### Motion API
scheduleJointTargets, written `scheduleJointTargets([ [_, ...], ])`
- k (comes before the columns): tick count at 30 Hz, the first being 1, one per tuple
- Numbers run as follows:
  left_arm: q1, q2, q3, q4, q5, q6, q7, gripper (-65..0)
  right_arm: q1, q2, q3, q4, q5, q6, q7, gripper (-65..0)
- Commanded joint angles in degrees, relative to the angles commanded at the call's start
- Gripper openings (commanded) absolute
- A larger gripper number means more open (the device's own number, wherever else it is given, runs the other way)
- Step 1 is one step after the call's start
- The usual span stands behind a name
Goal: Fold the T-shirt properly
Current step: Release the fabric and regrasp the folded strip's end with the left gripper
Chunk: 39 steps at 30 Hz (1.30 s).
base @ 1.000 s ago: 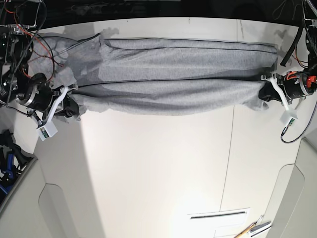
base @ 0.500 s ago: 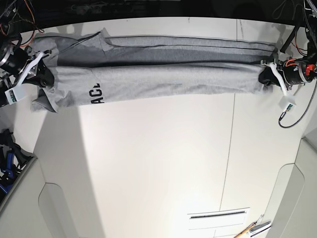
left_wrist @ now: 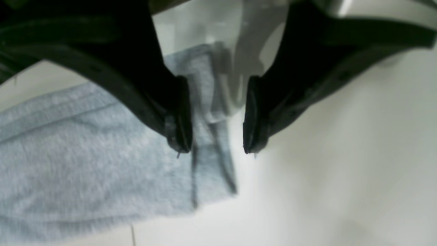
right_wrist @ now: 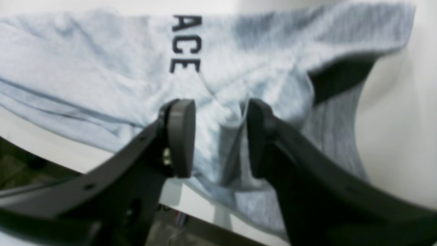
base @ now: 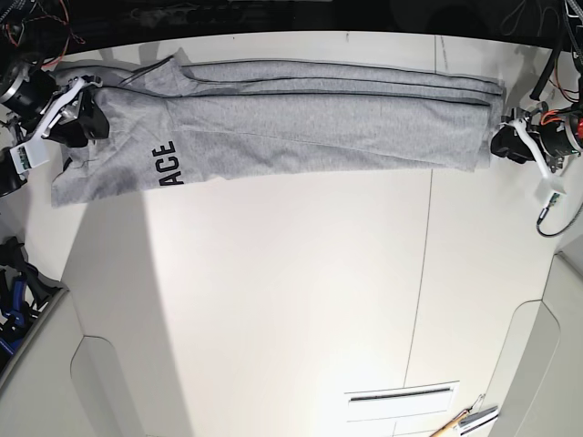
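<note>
Currently: T-shirt folded lengthwise on table

T-shirt point(base: 301, 123) lies as a long band across the white table point(base: 291, 300), black lettering point(base: 165, 164) up. Left gripper point(left_wrist: 215, 143) and right gripper point(right_wrist: 218, 136) both spread, fabric between their pads

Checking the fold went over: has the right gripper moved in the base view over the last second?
Yes. The right gripper has travelled from beside the table's near shirt edge toward the far edge, carrying the T-shirt fold with it; lettering now shows.
</note>
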<state>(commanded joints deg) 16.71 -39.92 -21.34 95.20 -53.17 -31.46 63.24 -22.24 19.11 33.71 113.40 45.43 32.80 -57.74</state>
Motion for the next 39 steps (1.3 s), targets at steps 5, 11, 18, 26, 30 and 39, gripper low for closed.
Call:
scheduleJointTargets([
  [5, 2.56, 3.56, -7.21, 0.00, -3.23, -0.90, -0.04, -36.1, 0.28, -2.54, 0.02, 1.38, -0.24, 0.02, 3.82, -47.5],
  [11, 2.67, 9.62, -7.93, 0.00, 0.35, -0.90, 0.02, -29.0, 3.37, -4.02, 0.00, -2.78, -1.09, 0.07, 5.42, -65.0],
  [18, 2.71, 10.27, -7.87, 0.00, 0.26, -0.92, 0.92, -17.9, 4.59, -4.00, 0.00, -11.39, -0.81, 0.07, 5.44, -65.0],
  [26, 4.50, 10.40, -7.82, 0.00, 2.05, -1.64, 0.44, -17.9, 4.63, -4.02, 0.00, -14.16, 2.60, 0.31, 5.18, -65.0],
  [30, 5.40, 10.58, -7.80, 0.00, 2.36, -2.64, -0.44, -17.9, 4.76, -4.02, 0.00, -14.16, 2.62, 0.28, 5.18, -65.0],
  [39, 5.40, 10.73, 0.79, 0.00, 0.90, -1.92, -2.47, -18.0, 4.74, -4.02, 0.00, -14.16, 2.62, 0.26, 4.24, -65.0],
])
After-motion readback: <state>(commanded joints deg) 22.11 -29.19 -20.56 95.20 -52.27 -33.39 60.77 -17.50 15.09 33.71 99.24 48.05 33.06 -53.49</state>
